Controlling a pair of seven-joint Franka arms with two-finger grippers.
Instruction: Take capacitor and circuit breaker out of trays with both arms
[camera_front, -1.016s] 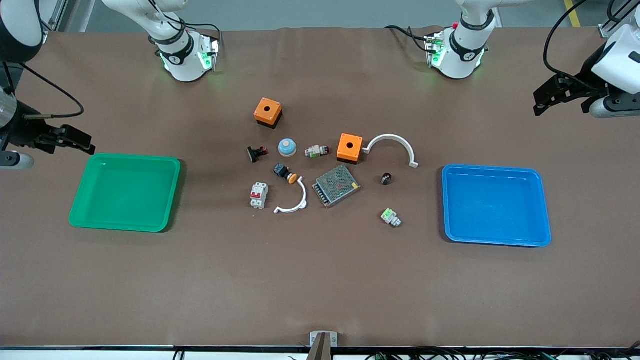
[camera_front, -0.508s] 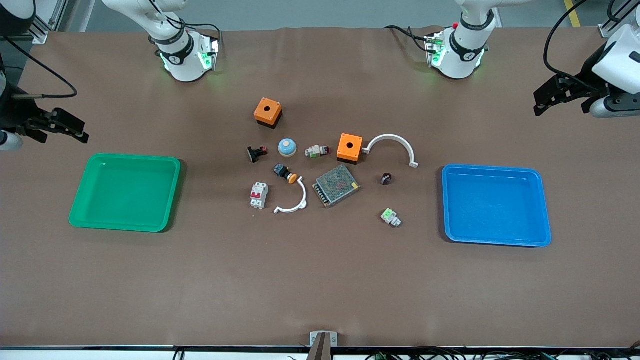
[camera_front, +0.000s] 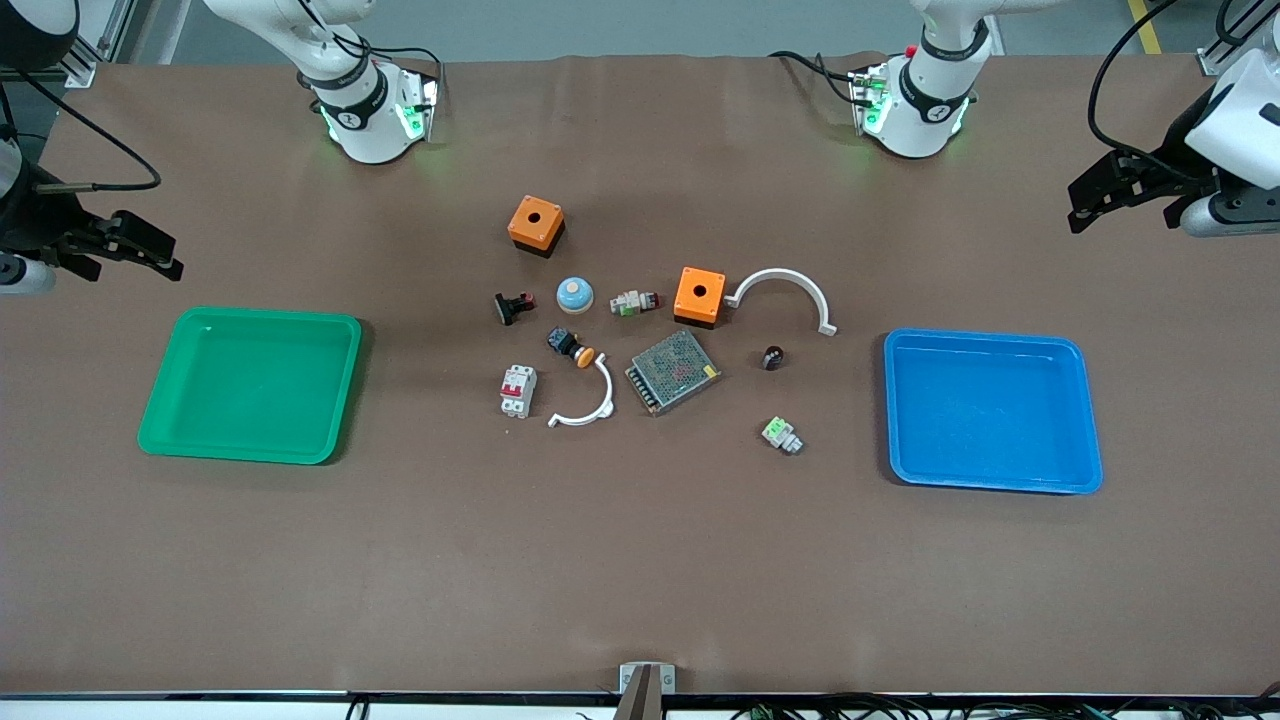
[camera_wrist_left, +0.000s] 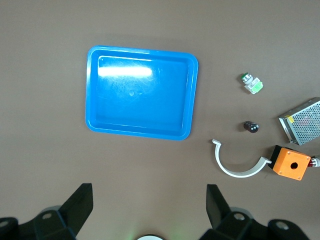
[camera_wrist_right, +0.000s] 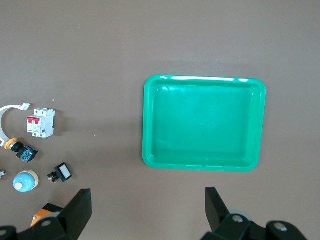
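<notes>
Front view shows the capacitor standing on the table among a loose cluster of parts at the middle. Taking the grey mesh-topped power supply as the landmark, the capacitor sits just beside it toward the left arm's end of the table, apart from it. The breaker lies toward the right arm's end from the power supply, with a small white arc clamp between the two. An orange box rests just farther from the front camera than the power supply, touching a larger white arc clamp. A white-and-green connector lies nearer the camera than the power supply, toward the left arm's end.

Well away from the power supply, the blue tray sits at the left arm's end and the green tray at the right arm's end; both hold nothing.

The left pincer hangs over bare table near the blue tray, its fingers spread wide and holding nothing. The right pincer hangs over bare table near the green tray, fingers likewise wide apart and empty.
</notes>
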